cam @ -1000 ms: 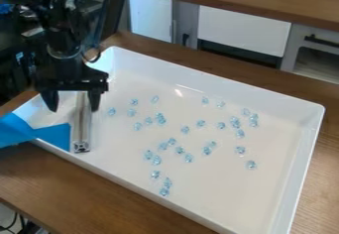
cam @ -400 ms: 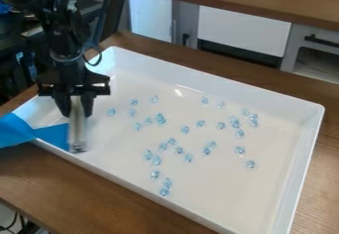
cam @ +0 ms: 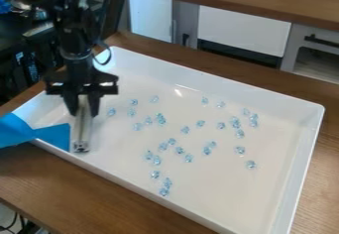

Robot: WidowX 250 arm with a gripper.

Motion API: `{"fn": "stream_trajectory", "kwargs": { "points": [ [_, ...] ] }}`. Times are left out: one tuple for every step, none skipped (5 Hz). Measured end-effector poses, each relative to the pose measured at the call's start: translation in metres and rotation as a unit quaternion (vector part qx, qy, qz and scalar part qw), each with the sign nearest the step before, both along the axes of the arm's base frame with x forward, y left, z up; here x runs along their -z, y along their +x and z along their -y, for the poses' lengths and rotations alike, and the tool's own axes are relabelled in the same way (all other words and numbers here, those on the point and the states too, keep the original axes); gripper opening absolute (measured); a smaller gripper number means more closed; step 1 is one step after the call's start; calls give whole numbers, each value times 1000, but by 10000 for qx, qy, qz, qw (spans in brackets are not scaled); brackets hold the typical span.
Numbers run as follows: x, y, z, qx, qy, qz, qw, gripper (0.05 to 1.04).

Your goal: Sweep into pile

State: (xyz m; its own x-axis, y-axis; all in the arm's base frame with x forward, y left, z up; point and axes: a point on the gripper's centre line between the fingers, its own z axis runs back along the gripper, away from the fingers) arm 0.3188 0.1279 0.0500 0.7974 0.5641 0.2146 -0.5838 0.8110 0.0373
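Now grips the slim silver metal bar with a square slotted end [cam: 82, 129] in the black two-finger hand [cam: 84, 113], drawn in against both sides of the bar after standing spread wide around it a second ago. Holds the bar near its far end, at the left side of the large white rectangular tray [cam: 212, 183]. Has also shifted slightly to the right in the view since the picture just before, carrying the top of the bar along. Points the square end toward the near-left wall, just beside the bright blue tape [cam: 51, 133].

Finds no visible change among the clear blue faceted beads [cam: 160, 119], scattered over the tray floor to the right of the bar and well short of a pile. Seems ready to sweep, probably at the very start of the task. Calls next for keeping the bar low and pushing broadside into the beads; risks twisting in the grip or riding over some.

Offers no readable brand, label or writing on bar, tray, tape or brown wooden table [cam: 99, 193].
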Motion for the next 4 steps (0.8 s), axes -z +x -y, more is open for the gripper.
{"fn": "stream_trajectory", "kwargs": {
  "points": [
    [2,7,13,-28,-6,-108,9999,372],
    [4,19,29,-81,31,-164,9998,372],
    [7,29,38,-74,174,-194,9996,372],
    [8,34,50,-11,210,-254,9995,372]
  ]
}}
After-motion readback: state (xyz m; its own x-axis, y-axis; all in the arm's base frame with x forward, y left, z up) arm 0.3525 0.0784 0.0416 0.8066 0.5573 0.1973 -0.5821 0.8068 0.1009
